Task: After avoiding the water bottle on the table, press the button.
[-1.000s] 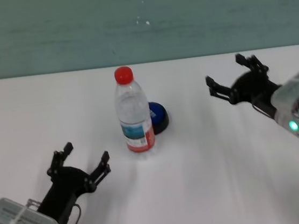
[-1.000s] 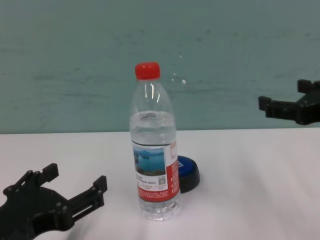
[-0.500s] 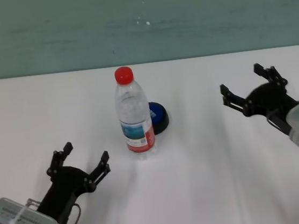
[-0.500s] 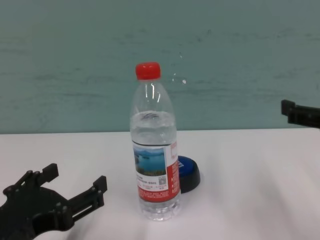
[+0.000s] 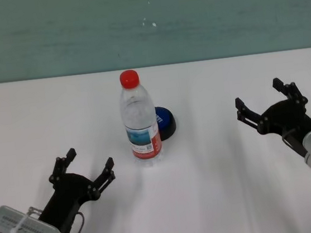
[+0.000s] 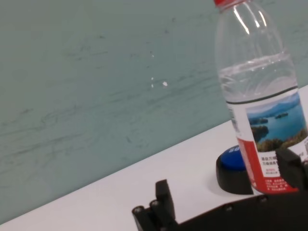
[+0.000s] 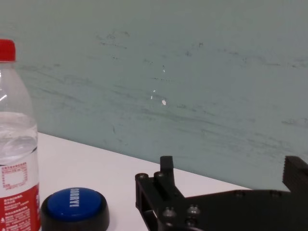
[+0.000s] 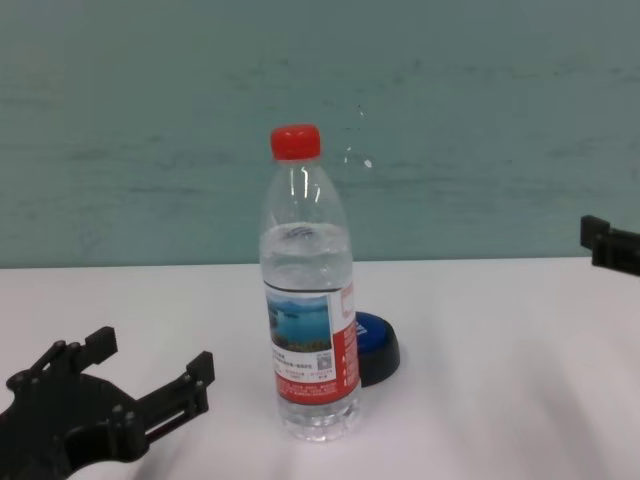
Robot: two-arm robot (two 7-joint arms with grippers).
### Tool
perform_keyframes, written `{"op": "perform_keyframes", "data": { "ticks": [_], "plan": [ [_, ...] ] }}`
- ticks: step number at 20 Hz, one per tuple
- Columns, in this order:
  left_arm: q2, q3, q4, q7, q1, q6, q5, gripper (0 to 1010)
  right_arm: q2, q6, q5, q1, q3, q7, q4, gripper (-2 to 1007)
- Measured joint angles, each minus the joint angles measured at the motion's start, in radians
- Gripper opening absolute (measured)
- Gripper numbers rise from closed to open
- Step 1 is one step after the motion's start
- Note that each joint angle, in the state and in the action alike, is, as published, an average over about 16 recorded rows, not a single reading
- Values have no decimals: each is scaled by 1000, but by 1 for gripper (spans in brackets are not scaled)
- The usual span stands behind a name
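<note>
The water bottle (image 5: pixel 140 124) (image 8: pixel 309 300) stands upright mid-table, clear with a red cap and a red, white and blue label. Just behind it and to its right sits the low blue button (image 5: pixel 166 121) (image 8: pixel 379 346) on its black base, partly hidden by the bottle. My right gripper (image 5: pixel 259 96) hovers open well to the right of both, fingers pointing toward the back wall; in its wrist view (image 7: pixel 231 175) the button (image 7: pixel 74 209) and bottle (image 7: pixel 14 159) show beyond the fingers. My left gripper (image 5: pixel 90 162) (image 8: pixel 150 360) rests open near the front left, short of the bottle.
The white table (image 5: pixel 209 189) runs back to a teal wall (image 5: pixel 145 22). Nothing else stands on it. The left wrist view shows the bottle (image 6: pixel 260 106) and button (image 6: pixel 233 166) beyond the left gripper's fingers (image 6: pixel 161 195).
My right gripper has drawn back toward me and to the right, lower over the table, still open. The left arm, bottle and button have not moved.
</note>
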Motion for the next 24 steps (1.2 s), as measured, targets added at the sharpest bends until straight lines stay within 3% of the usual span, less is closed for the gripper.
{"op": "perform_keyframes", "data": {
  "ticks": [6,15,19,24],
  "plan": [
    [0,0,0,0,0,0,0,1000,-40,-17,-44,-1,-18,-14,28,1004],
    [0,0,0,0,0,0,0,1000,-89,-26,-122,40,-62,-16,108,1004],
    [0,0,0,0,0,0,0,1000,-96,-37,-136,52,-74,4,133,1004],
    [0,0,0,0,0,0,0,1000,-88,-64,-132,60,-86,44,150,1004]
  ]
}}
